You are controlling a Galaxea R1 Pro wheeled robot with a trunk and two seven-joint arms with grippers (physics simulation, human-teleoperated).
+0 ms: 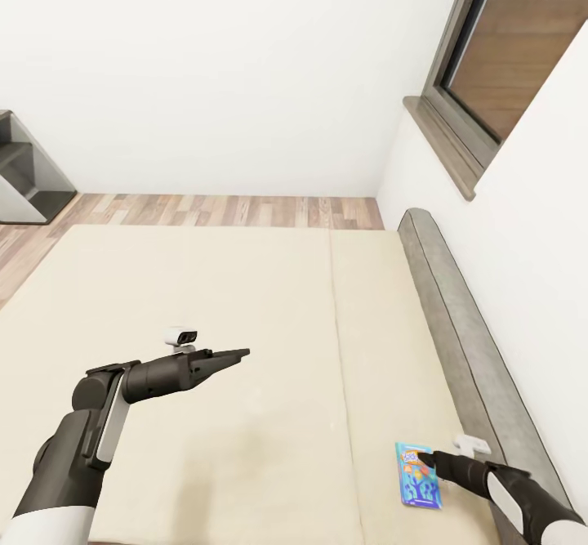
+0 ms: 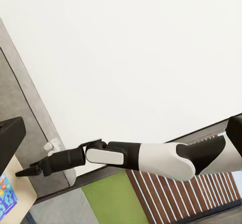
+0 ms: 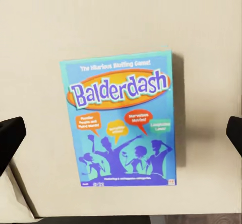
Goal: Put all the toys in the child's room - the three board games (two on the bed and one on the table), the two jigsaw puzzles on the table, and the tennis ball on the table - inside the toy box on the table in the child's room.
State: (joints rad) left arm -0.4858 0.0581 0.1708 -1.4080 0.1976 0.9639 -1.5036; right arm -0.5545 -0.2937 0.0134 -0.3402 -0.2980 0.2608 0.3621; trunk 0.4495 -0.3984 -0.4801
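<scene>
Under the right gripper (image 3: 121, 133): the blue Balderdash board game (image 3: 122, 121) lies flat on the bed (image 1: 204, 300), face up, between the two spread fingertips (image 3: 10, 136) seen at either edge of the right wrist view.
Right gripper state: jaws wide apart, nothing held; no contact with the box can be seen from the wrist view.
Box position: ahead of and below the right gripper (image 1: 430, 461), close to the mattress edge nearest the robot, and near the grey padded bed frame (image 1: 457, 316) that runs beyond the gripper along the wall.
Left gripper (image 1: 237, 355): hovers over the bare mattress well apart from the game, holding nothing; its fingers are open, spread wide apart.
Likely handling: a thin cardboard box, probably light and fairly stiff, with a smooth printed lid that may slide under the pads; squeezing hard across the lid could dent it.
Where to grip: across the narrower width, pads on the two long side edges near the middle, so that it hangs level.
Difficulty: it lies flush on a soft mattress, so fingertips must press into the bedding beside the edges to get under or around them.
Risk: a grasp near one end would probably let the box tilt or slip out.
</scene>
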